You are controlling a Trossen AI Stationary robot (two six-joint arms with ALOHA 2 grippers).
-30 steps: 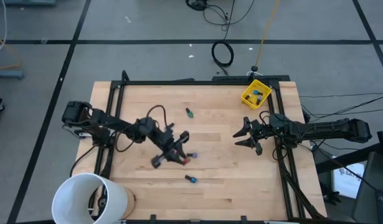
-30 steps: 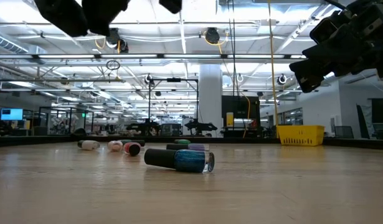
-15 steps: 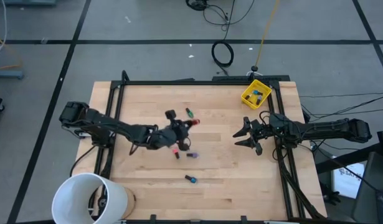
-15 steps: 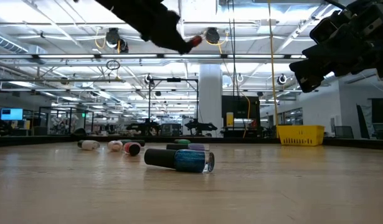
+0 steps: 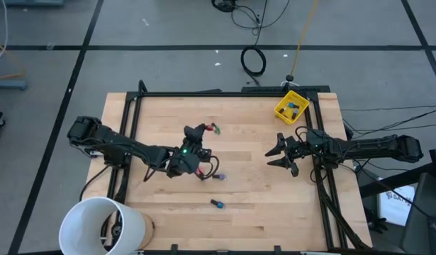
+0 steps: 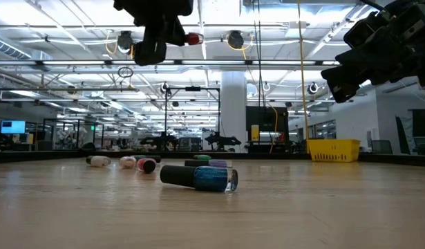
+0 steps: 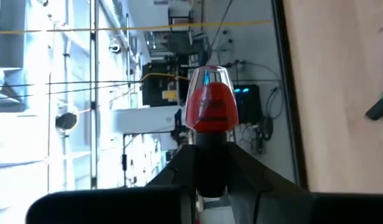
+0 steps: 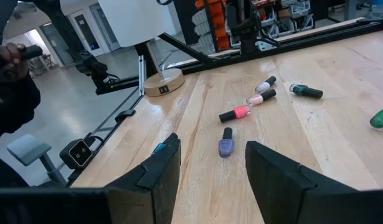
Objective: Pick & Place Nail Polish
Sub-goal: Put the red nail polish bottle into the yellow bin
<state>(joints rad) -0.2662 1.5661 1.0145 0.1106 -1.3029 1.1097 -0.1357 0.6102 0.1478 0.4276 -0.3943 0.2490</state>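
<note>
My left gripper (image 5: 200, 134) is over the middle of the table, shut on a red nail polish bottle (image 7: 211, 107) held high above the wood; it also shows in the low view (image 6: 192, 38). On the table lie a green bottle (image 5: 216, 128), a purple one (image 5: 218, 177), a blue one (image 5: 216, 204) and pink ones (image 8: 236, 113), each on its side. My right gripper (image 5: 279, 152) is open and empty at the table's right side, clear of all bottles. My left gripper pinches the red bottle's dark cap (image 7: 210, 163) between its two fingers. The red body sticks out past the fingertips, along the fingers. The bottle is lifted clear of the table and lies about level in the low view.
A yellow bin (image 5: 291, 106) with a few bottles in it stands at the far right corner. A large white bucket (image 5: 103, 225) stands off the near left corner. A person's hand (image 8: 10, 56) shows beyond the table in the right wrist view.
My left gripper has gone from the cluster of bottles toward the table's far edge, carrying the red bottle clear of the wood, and has turned about, so the bottle now points toward the far right. The other bottles have stayed where they lay.
</note>
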